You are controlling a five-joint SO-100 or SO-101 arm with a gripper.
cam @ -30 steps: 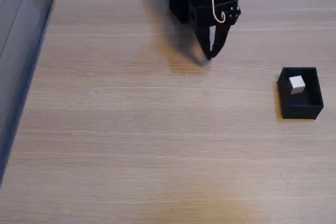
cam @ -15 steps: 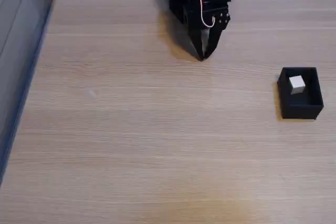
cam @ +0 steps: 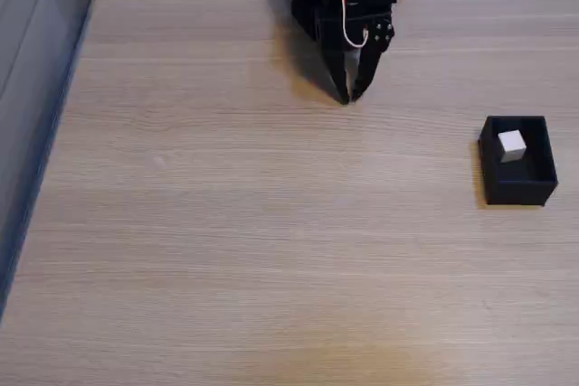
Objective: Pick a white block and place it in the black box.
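The white block (cam: 512,145) lies inside the black box (cam: 517,187), which stands at the right side of the wooden table in the fixed view. My gripper (cam: 347,97) hangs near the table's far edge, well to the left of the box, pointing down at the wood. Its two black fingers meet at the tips and hold nothing. Red and white wires run over the gripper body.
The light wooden table (cam: 226,223) fills most of the fixed view. Its left edge borders a grey-blue floor strip (cam: 27,88). Clutter sits behind the far edge, at the top.
The gripper turned slightly and drew slightly left, its fingers staying together. The block and box have not moved.
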